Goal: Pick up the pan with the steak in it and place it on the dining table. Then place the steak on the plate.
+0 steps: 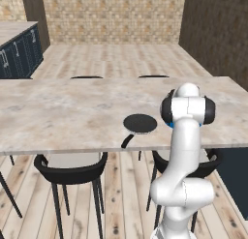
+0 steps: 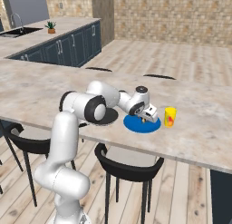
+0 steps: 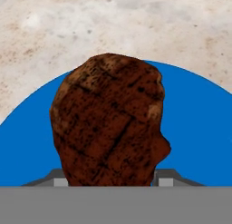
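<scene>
The pan (image 1: 140,123) sits flat on the dining table (image 1: 58,112), close to its near edge, with its handle reaching toward that edge; its black interior appears bare. In the right base view the arm extends rightward over the table and the gripper (image 2: 146,118) hangs low over a blue plate (image 2: 142,124), which lies just right of the pan (image 2: 108,117) and left of a yellow cup (image 2: 170,116). The hand view looks down the gripper (image 3: 111,180): the steak (image 3: 108,123) stands between the two fingertips (image 3: 59,178), which flank its lower sides, so the jaws are partly closed and clamped on the meat. Behind the steak lies the plate (image 3: 199,132), and beyond that the marbled tabletop (image 3: 113,23). Whether the steak touches the plate cannot be told. Black chairs (image 1: 71,170) stand tucked under the near side of the table, and a counter (image 2: 59,41) with dark blue fronts stands at far left.
</scene>
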{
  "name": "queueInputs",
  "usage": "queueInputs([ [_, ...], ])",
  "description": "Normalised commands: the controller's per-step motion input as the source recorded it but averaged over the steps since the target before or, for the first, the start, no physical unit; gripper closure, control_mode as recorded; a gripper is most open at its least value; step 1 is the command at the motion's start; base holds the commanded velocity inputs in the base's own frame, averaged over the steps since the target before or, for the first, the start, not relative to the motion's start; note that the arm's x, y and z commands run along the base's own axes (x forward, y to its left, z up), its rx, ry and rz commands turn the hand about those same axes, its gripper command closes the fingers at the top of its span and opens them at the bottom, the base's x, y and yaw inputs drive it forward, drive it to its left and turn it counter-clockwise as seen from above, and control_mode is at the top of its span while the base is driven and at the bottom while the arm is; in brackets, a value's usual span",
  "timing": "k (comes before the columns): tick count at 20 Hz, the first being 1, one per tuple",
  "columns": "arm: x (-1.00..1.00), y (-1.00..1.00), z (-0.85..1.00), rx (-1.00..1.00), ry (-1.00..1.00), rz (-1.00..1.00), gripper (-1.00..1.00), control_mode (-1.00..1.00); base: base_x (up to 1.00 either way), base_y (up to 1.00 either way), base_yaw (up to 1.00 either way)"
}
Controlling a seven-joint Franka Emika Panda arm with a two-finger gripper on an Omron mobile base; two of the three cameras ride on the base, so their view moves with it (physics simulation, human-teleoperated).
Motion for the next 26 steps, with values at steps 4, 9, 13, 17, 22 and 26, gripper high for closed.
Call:
queueInputs([
  [4, 0.00, 0.00, 0.00, 0.00, 0.00, 0.00, 1.00, -1.00, 0.00, 0.00, 0.00],
  [9, 0.00, 0.00, -0.01, 0.00, 0.00, 0.00, -1.00, -1.00, 0.00, 0.00, 0.00],
  [13, 0.00, 0.00, 0.04, 0.00, 0.00, -0.01, -1.00, -1.00, 0.00, 0.00, 0.00],
  [17, -0.02, 0.00, 0.18, 0.00, 0.00, -0.03, -1.00, -1.00, 0.00, 0.00, 0.00],
  [22, -0.10, 0.01, 0.29, 0.00, 0.00, -0.05, -1.00, -1.00, 0.00, 0.00, 0.00],
  [26, -0.22, 0.06, 0.48, 0.00, 0.00, -0.05, -1.00, -1.00, 0.00, 0.00, 0.00],
])
